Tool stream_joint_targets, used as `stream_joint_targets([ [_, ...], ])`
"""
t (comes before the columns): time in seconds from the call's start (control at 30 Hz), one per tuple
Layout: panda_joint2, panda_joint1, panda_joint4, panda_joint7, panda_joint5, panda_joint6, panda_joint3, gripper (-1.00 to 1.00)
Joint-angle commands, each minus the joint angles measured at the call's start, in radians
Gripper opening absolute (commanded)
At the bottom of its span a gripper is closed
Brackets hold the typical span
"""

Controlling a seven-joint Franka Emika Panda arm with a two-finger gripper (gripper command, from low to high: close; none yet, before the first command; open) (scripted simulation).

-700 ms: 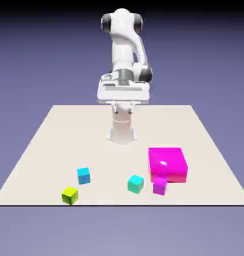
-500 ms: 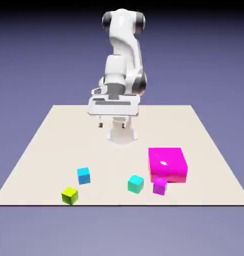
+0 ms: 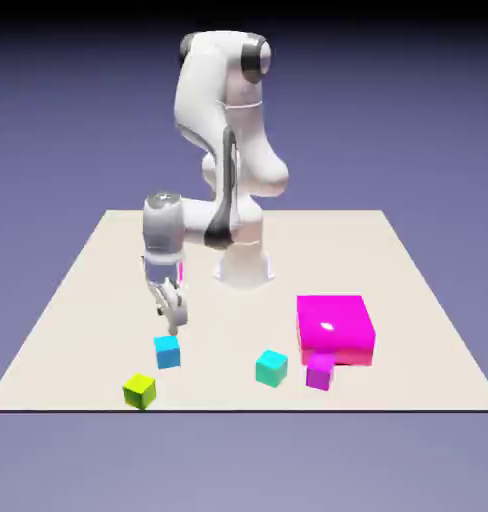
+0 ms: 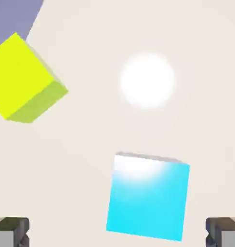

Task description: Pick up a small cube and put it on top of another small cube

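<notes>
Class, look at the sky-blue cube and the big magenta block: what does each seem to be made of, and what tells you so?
Sky-blue cube: probably smooth, glossy plastic; a white glare washes over one edge of its evenly coloured top.
Magenta block: also looks like shiny plastic, with a small bright highlight on top, though painted material is possible.

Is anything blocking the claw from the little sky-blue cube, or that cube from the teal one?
Nothing visible is in the way: the open claw hangs above the sky-blue cube, and only bare table lies between it and the teal cube.
</notes>
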Motion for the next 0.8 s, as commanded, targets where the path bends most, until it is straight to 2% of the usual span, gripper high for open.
stream_joint_targets([
  [0.0, 0.0, 0.0, 0.0, 0.0, 0.0, 0.0, 0.0, 0.0],
  [0.23, 0.225, 0.066, 0.041, 0.054, -0.072, 0.184, -0.082, 0.0],
  [0.27, 0.225, 0.066, 0.041, 0.054, -0.072, 0.184, -0.082, -1.0],
  [0.5, 0.007, 0.002, 0.001, 0.002, -0.002, 0.006, -0.003, -1.0],
  [0.57, 0.0, 0.0, 0.0, 0.0, 0.0, 0.0, 0.0, -1.0],
  [0.77, -0.054, 0.108, 0.046, -0.02, 0.006, -0.103, 0.217, -1.0],
])
